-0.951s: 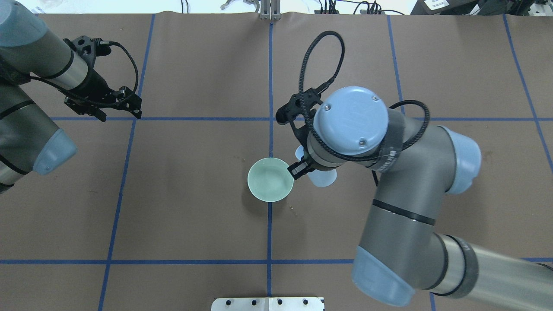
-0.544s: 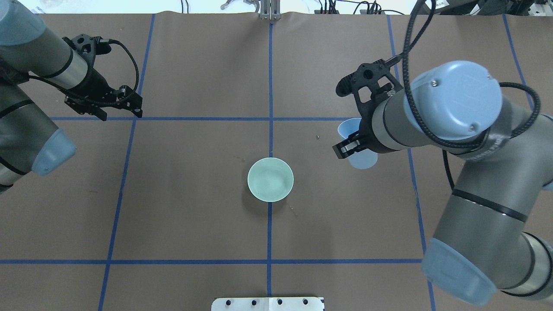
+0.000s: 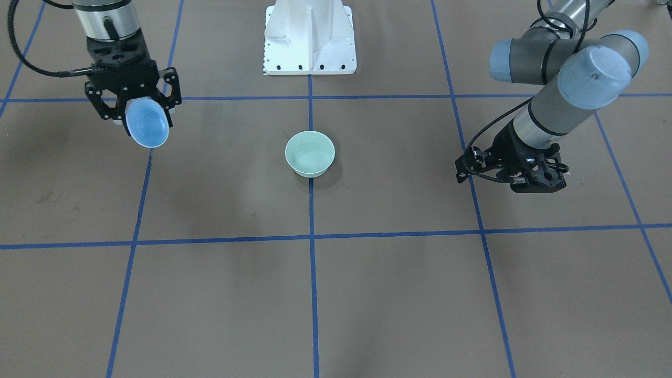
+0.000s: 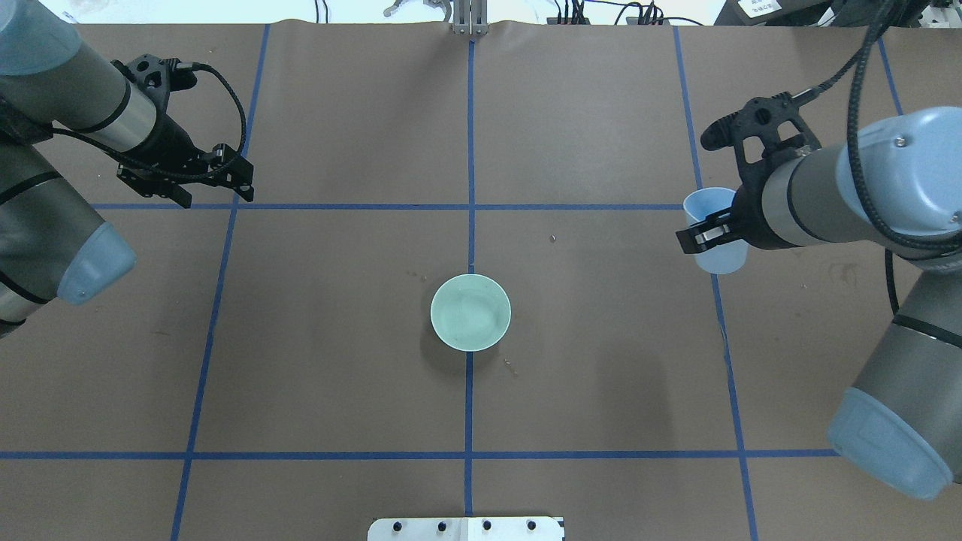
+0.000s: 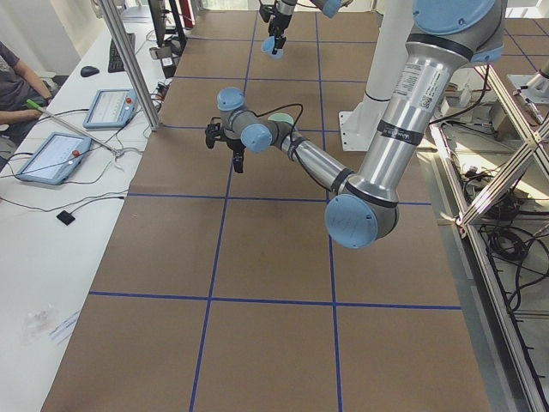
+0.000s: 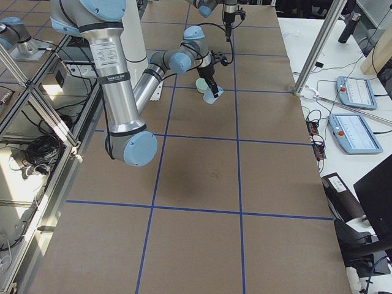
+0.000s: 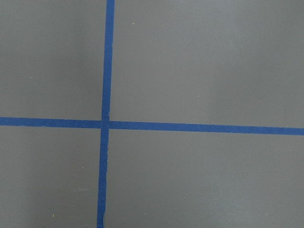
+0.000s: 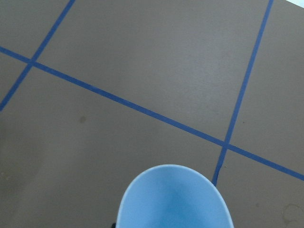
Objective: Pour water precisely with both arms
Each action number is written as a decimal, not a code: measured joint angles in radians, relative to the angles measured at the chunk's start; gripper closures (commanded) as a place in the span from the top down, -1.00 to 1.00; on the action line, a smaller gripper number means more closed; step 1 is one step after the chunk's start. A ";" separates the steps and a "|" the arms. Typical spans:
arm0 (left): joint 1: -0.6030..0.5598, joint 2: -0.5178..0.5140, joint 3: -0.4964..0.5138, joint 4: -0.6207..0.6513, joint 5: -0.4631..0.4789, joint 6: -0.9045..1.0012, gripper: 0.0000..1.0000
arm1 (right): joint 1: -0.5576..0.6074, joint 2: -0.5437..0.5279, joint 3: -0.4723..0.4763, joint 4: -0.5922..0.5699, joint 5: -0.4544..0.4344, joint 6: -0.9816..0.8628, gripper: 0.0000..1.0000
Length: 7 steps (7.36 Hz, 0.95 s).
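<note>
My right gripper [image 4: 712,234] is shut on a light blue cup [image 4: 723,257] and holds it tilted above the table, well to the right of a pale green bowl [image 4: 470,312]. In the front view the cup [image 3: 148,123] shows its open mouth between the right gripper's fingers [image 3: 169,97]. The right wrist view shows the cup's interior [image 8: 173,199] with no water that I can make out. The bowl [image 3: 310,152] has a faint shine inside. My left gripper [image 4: 210,188] is open and empty above the table's far left, and it also shows in the front view [image 3: 512,173].
Blue tape lines [image 4: 470,150] divide the brown table cover into squares. The white pedestal [image 3: 310,37] stands at the robot's edge behind the bowl. A few small dark specks [image 4: 552,238] lie right of the bowl. Operators' desks [image 5: 60,154] run along the far side.
My right arm has carried the blue cup from the bowl's right rim far to the right, away from the bowl. The left arm has barely moved.
</note>
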 measured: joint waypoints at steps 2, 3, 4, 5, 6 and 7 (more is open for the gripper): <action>0.000 -0.001 -0.004 0.000 0.000 -0.001 0.98 | 0.049 -0.184 -0.058 0.307 0.005 0.000 -1.00; 0.001 -0.002 -0.004 0.000 0.000 -0.001 0.98 | 0.075 -0.270 -0.096 0.472 0.015 0.000 -1.00; 0.001 -0.002 -0.005 0.000 0.000 -0.001 0.98 | 0.100 -0.348 -0.150 0.654 0.026 0.001 -1.00; 0.001 -0.002 -0.005 0.000 0.000 -0.001 0.98 | 0.121 -0.410 -0.238 0.868 0.031 0.002 -1.00; 0.001 -0.002 -0.005 0.000 0.000 -0.001 0.98 | 0.134 -0.448 -0.346 1.074 0.031 0.003 -1.00; 0.000 -0.001 -0.006 0.000 0.000 -0.001 0.98 | 0.142 -0.461 -0.461 1.255 0.026 0.005 -1.00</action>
